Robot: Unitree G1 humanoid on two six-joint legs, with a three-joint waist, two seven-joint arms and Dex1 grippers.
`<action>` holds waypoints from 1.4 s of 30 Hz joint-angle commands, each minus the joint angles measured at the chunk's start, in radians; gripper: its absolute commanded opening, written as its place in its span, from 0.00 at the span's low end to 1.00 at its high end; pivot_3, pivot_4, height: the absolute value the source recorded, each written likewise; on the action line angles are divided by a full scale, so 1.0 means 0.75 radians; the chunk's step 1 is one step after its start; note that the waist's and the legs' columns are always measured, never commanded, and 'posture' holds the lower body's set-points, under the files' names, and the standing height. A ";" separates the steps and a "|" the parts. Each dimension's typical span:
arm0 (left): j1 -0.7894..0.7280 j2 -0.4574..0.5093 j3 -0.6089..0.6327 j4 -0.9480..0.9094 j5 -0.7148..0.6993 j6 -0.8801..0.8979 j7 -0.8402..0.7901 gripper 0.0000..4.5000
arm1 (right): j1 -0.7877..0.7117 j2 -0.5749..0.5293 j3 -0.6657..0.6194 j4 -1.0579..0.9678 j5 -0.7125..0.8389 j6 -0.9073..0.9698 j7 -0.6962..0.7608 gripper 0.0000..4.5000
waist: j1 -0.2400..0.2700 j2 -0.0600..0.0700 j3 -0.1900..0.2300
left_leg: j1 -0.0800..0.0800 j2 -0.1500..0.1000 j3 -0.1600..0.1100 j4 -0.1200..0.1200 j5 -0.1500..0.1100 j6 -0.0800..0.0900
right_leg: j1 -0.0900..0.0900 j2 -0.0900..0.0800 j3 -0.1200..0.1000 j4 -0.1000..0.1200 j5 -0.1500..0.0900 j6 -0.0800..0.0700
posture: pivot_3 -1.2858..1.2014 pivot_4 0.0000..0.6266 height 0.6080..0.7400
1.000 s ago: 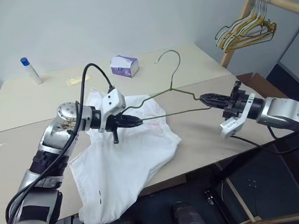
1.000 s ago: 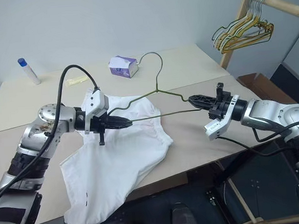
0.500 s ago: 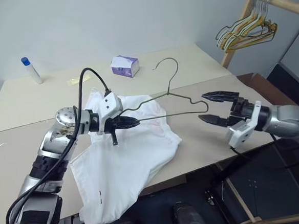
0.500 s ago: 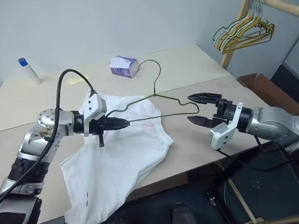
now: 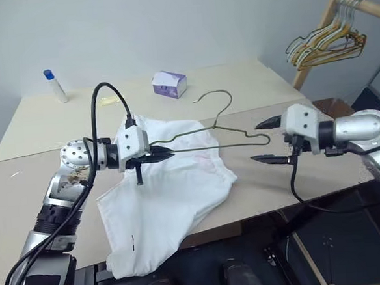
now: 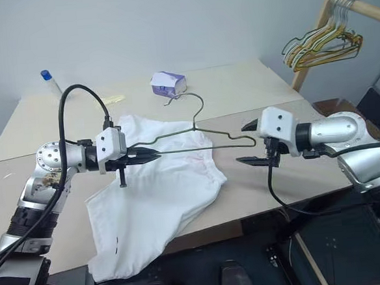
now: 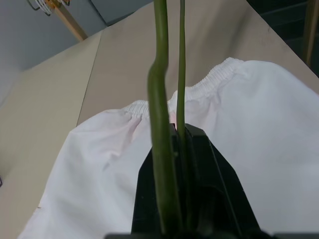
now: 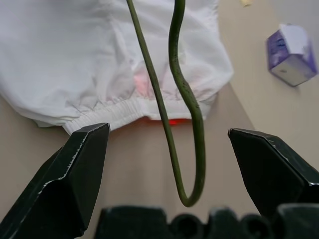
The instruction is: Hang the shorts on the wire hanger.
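Observation:
The white shorts (image 5: 171,193) lie spread on the beige table (image 5: 43,185), their lower part drooping over its front edge. The wire hanger (image 5: 232,134), thin and olive, hangs level above them with its hook (image 5: 214,96) pointing up. My left gripper (image 5: 163,153) is shut on the hanger's left corner, and the wire (image 7: 159,99) runs out from between its black fingers (image 7: 214,194). My right gripper (image 5: 267,140) stands open at the hanger's right corner (image 8: 192,149). That corner lies between its two fingers (image 8: 79,174) and touches neither.
A purple tissue box (image 5: 169,84) and a white bottle with a blue cap (image 5: 55,84) stand at the back of the table. A bunch of mixed hangers (image 5: 326,41) hangs on a wooden rail at the far right. The table's front edge runs just below my right gripper.
My right gripper has let go of the hanger's right corner, opened wide and rolled over. The left gripper keeps its hold. The whole picture has shifted a little.

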 commanded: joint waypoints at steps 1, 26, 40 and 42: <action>-0.022 0.004 0.034 -0.026 -0.031 -0.015 -0.019 0.00 | -0.069 0.052 -0.020 0.019 -0.082 0.069 0.045 0.99 | 0.013 0.000 0.000 | -0.001 0.000 0.000 0.000 0.000 0.000 | 0.000 0.000 0.000 -0.001 0.000 0.000 | 0.51 0.00 1.00; -0.119 0.001 0.039 0.098 -0.043 -0.021 -0.178 0.23 | 0.046 0.127 -0.199 -0.155 -0.136 0.186 0.245 0.00 | 0.022 0.001 0.000 | -0.013 0.000 0.000 0.007 0.000 0.000 | -0.003 -0.001 -0.013 -0.002 0.000 0.000 | 0.51 0.00 1.00; 0.019 -0.010 0.183 0.044 -0.135 -0.042 -0.089 0.99 | 0.661 0.075 -0.725 -0.243 0.210 0.831 0.040 0.00 | 0.046 0.002 -0.001 | -0.017 0.001 -0.005 0.012 -0.001 0.000 | -0.001 -0.002 -0.019 -0.002 0.000 0.000 | 0.51 0.02 1.00; 0.079 -0.009 0.195 -0.025 -0.187 -0.012 -0.107 0.99 | 0.637 0.090 -0.762 -0.164 0.297 1.096 -0.021 0.00 | 0.044 0.002 -0.001 | -0.016 0.001 -0.007 0.012 -0.001 0.000 | -0.001 -0.002 -0.019 -0.002 0.000 -0.001 | 0.51 0.03 1.00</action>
